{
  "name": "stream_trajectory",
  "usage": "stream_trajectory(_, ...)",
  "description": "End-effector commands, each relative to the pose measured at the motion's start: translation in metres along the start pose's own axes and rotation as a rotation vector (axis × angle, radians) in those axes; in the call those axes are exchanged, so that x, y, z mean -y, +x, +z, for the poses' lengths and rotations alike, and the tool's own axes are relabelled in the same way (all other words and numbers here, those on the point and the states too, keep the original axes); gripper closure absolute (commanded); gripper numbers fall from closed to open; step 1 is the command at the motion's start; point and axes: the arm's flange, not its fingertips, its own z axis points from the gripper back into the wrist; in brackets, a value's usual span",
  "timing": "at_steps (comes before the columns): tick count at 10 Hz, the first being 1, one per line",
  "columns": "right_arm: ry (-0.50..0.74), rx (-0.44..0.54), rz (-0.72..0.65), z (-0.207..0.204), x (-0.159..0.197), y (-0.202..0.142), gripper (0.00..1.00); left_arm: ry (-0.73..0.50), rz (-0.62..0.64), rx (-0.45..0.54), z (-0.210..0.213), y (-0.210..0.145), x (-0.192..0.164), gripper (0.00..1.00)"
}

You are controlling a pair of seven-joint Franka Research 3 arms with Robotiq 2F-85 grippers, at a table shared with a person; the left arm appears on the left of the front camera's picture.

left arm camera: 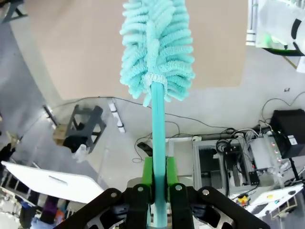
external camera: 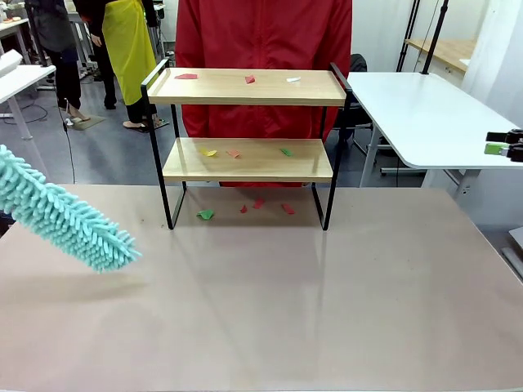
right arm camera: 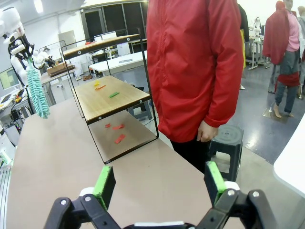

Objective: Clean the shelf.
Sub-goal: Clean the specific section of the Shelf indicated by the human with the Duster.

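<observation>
The beige tabletop (external camera: pixel 286 310) spans the lower half of the front view. Behind it, at upper centre, a person in a red jacket (external camera: pixel 261 41) stands at the far edge. In the right wrist view one hand (right arm camera: pixel 206 131) hangs by their side.

The shelf (external camera: pixel 245 86) stands on the far middle of the tabletop, just in front of the person, with both wooden boards level inside the black frame.

A teal fluffy duster (external camera: pixel 65 216) slants in from the left edge of the front view. Its head is above the tabletop, down and left of the shelf and well apart from it. In the left wrist view the left jaws are pressed onto the duster's thin handle, which sits between the green pads (left arm camera: pixel 147 169).

The right jaws are spread wide with nothing between their pads (right arm camera: pixel 105 183), at the bottom of the right wrist view.

Small paper scraps lie on the shelf's top board (external camera: pixel 250 79), on its lower board (external camera: pixel 286 152) and on the tabletop beneath it (external camera: pixel 205 215).
</observation>
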Motion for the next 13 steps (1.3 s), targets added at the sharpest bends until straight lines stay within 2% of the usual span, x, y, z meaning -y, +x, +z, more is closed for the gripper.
stream_trajectory(1, 0.002, 0.003, 0.006, -0.0018, -0.0016, 0.0033, 0.0, -0.053, -0.028, 0.031, -0.0037, 0.0063, 0.0038, 0.87)
stream_trajectory(2, 0.002, 0.003, 0.006, -0.0018, -0.0016, 0.0033, 0.0, -0.062, 0.001, 0.076, -0.0038, 0.007, 0.002, 0.87)
stream_trajectory(3, 0.002, 0.003, 0.006, -0.0018, -0.0016, 0.0033, 0.0, -0.02, -0.015, 0.007, -0.0041, 0.0074, 0.001, 0.87)
stream_trajectory(13, 0.002, 0.003, 0.006, -0.0018, -0.0016, 0.0033, 0.0, -0.02, -0.015, 0.007, -0.0041, 0.0074, 0.001, 0.87)
